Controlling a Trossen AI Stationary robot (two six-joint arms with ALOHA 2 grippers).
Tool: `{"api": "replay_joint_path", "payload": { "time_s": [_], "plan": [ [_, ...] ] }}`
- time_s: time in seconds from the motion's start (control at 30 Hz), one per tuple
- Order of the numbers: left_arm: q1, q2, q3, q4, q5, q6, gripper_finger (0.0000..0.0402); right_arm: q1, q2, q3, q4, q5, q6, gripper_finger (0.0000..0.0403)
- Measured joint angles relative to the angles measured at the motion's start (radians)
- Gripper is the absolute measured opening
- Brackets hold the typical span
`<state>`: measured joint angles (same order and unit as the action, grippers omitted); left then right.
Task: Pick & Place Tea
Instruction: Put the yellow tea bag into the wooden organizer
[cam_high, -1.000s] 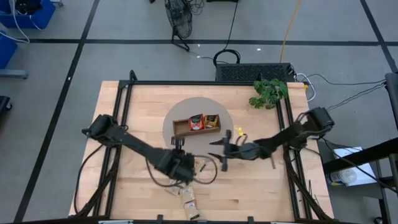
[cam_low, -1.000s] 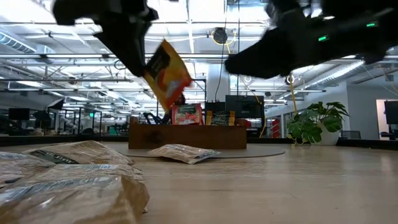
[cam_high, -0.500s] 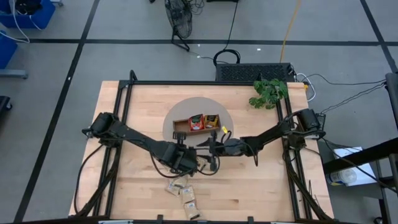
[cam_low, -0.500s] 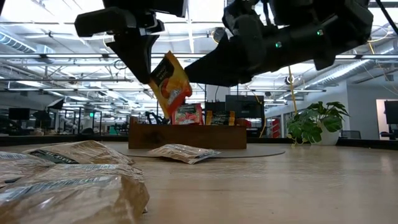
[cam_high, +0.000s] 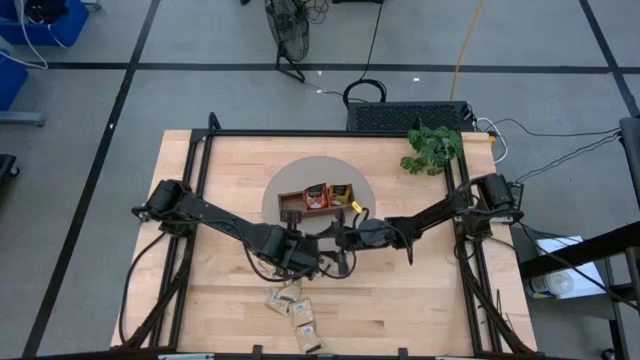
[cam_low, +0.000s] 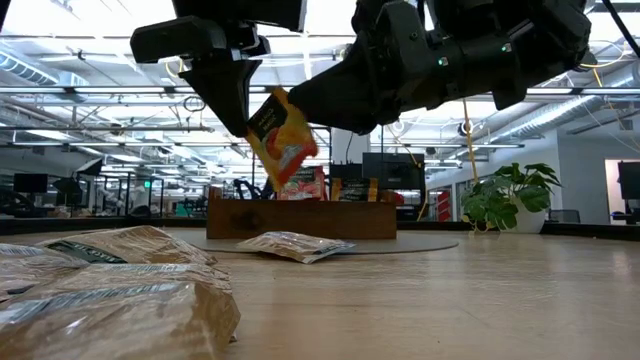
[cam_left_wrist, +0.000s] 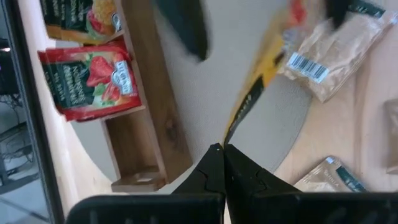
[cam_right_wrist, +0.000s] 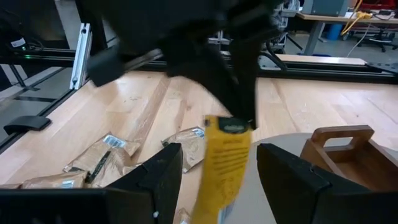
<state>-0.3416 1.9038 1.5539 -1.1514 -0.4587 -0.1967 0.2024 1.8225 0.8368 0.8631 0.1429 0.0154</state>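
Left gripper (cam_low: 243, 112) pinches flat, seemingly glossy yellow sachet (cam_low: 282, 137)

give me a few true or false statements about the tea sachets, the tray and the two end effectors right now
1. The left end effector is shut on the yellow sachet, holding it in the air. True.
2. The right end effector is shut on the red sachet. False: it is open, its fingers either side of the yellow sachet held by the left one.
3. The wooden tray already holds a red sachet. True.
4. Every beige sachet is in the tray. False: several lie loose on the table.
5. The tray sits on a round grey mat. True.
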Motion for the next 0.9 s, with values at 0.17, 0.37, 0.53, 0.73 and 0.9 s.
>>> {"api": "replay_joint_path", "payload": {
  "time_s": [0.17, 0.37, 0.53, 0.73, 0.9],
  "plan": [
    [0.000, 0.000, 0.000, 0.009, 0.006, 0.009, 0.0000, -0.027, 0.001, 0.008, 0.000, -0.070, 0.015, 0.0192],
    [0.000, 0.000, 0.000, 0.010, 0.006, 0.011, 0.0000, -0.040, 0.011, 0.014, -0.010, -0.071, 0.010, 0.0181],
    [0.002, 0.000, 0.000, 0.028, 0.006, 0.016, 0.0000, -0.040, 0.011, 0.014, -0.021, -0.071, 0.004, 0.0132],
    [0.002, 0.000, -0.001, 0.052, 0.006, 0.019, 0.0000, -0.042, 0.011, 0.014, -0.039, -0.070, -0.049, 0.0023],
    [0.002, 0.001, -0.001, 0.057, 0.009, -0.019, 0.0016, -0.042, 0.010, 0.009, -0.046, -0.049, -0.099, 0.0001]
  ]
}}
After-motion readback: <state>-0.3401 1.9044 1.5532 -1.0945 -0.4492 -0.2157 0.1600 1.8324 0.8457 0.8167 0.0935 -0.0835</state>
